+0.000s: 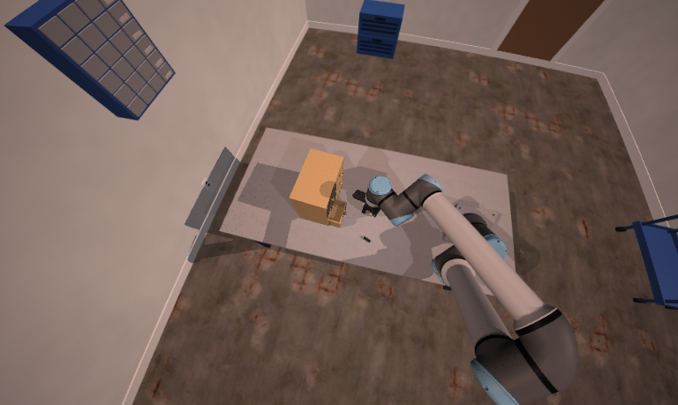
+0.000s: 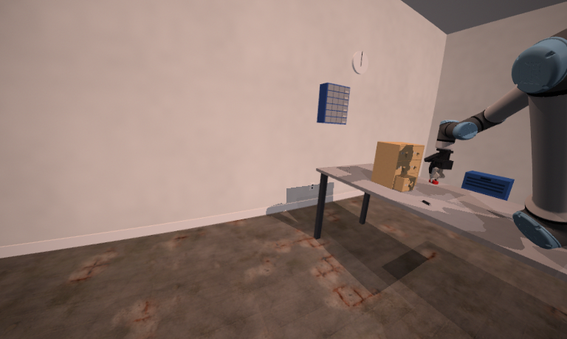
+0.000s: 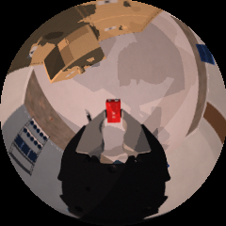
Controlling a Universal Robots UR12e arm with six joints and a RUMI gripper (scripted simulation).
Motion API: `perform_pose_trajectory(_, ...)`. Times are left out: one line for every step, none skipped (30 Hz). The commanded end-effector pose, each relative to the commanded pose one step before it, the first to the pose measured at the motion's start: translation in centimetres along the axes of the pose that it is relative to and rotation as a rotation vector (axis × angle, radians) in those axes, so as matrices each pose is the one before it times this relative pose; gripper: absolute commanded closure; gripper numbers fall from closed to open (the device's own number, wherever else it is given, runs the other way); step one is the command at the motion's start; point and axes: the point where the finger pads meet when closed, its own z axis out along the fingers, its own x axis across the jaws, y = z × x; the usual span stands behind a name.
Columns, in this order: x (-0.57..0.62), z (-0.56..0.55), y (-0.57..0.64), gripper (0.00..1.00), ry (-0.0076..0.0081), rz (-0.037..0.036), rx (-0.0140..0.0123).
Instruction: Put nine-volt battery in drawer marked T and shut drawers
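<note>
No lettering, number or brand can be read in any view. The drawer fronts of the tan wooden chest near the surface's far left corner are too small and shadowed to show their marks, and the red rectangular battery shows no legible print.

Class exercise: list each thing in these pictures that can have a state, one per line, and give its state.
Gripper: shut on the red battery.
Red battery: held above the table, beside the chest.
Chest: upright on the table.
Bottom drawer: pulled out, open.
Small dark object: lying on the table, untouched.
</note>
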Motion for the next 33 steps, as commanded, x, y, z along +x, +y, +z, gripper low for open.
perform_pose_trajectory(-0.25,-0.074,-0.005,0.87,-0.00256,-0.08905,-0.00086)
perform_pose_trajectory(-0.054,0.0,0.01,0.87,-0.00001,-0.01794,0.0)
perform_pose_trajectory(-0.052,0.0,0.009,0.87,-0.00001,-0.01723,0.0)
perform_pose_trajectory(-0.05,0.0,0.008,0.87,-0.00001,-0.01653,0.0)
perform_pose_trajectory(-0.048,0.0,0.008,0.87,-0.00001,-0.01583,0.0)
perform_pose_trajectory(-0.046,0.0,0.007,0.87,-0.00001,-0.01514,0.0)
perform_pose_trajectory(-0.044,0.0,0.006,0.87,-0.00001,-0.01445,0.0)
perform_pose_trajectory(-0.042,0.0,0.006,0.87,-0.00001,-0.01376,0.0)
perform_pose_trajectory(-0.04,0.0,0.005,0.87,-0.00001,-0.01309,0.0)
perform_pose_trajectory(-0.038,0.0,0.005,0.87,-0.00001,-0.01242,0.0)
perform_pose_trajectory(-0.036,0.0,0.004,0.87,-0.00001,-0.01175,0.0)
perform_pose_trajectory(-0.034,0.0,0.004,0.87,-0.00001,-0.0111,0.0)
perform_pose_trajectory(0.0,0.0,0.0,0.87,0.0,0.0,0.0)
perform_pose_trajectory(0.0,0.0,0.0,0.87,0.0,0.0,0.0)
perform_pose_trajectory(-0.032,0.0,0.003,0.87,-0.00001,-0.01046,0.0)
perform_pose_trajectory(-0.03,0.0,0.003,0.87,-0.00001,-0.00983,0.0)
perform_pose_trajectory(-0.029,0.0,0.003,0.87,0.0,-0.0092,0.0)
perform_pose_trajectory(-0.027,0.0,0.002,0.87,0.0,-0.0086,0.0)
perform_pose_trajectory(-0.025,0.0,0.002,0.87,0.0,-0.008,0.0)
perform_pose_trajectory(-0.023,0.0,0.002,0.87,0.0,-0.00742,0.0)
perform_pose_trajectory(-0.021,0.0,0.002,0.87,0.0,-0.00685,0.0)
perform_pose_trajectory(-0.02,0.0,0.001,0.87,0.0,-0.0063,0.0)
perform_pose_trajectory(-0.018,0.0,0.001,0.87,0.0,-0.00576,0.0)
perform_pose_trajectory(-0.016,0.0,0.001,0.87,0.0,-0.00525,0.0)
perform_pose_trajectory(-0.015,0.0,0.001,0.87,0.0,-0.00475,0.0)
perform_pose_trajectory(-0.013,0.0,0.001,0.87,0.0,-0.00427,0.0)
perform_pose_trajectory(-0.012,0.0,0.001,0.87,0.0,-0.00381,0.0)
perform_pose_trajectory(-0.011,0.0,0.001,0.87,0.0,-0.00337,0.0)
perform_pose_trajectory(-0.009,0.0,0.001,0.87,0.0,-0.00295,0.0)
perform_pose_trajectory(0.0,0.0,0.0,0.87,0.0,0.0,0.0)
perform_pose_trajectory(0.0,0.0,0.0,0.87,0.0,0.0,0.0)
perform_pose_trajectory(-0.008,0.0,0.0,0.87,0.0,-0.00256,0.0)
perform_pose_trajectory(-0.007,0.0,0.0,0.87,0.0,-0.00219,0.0)
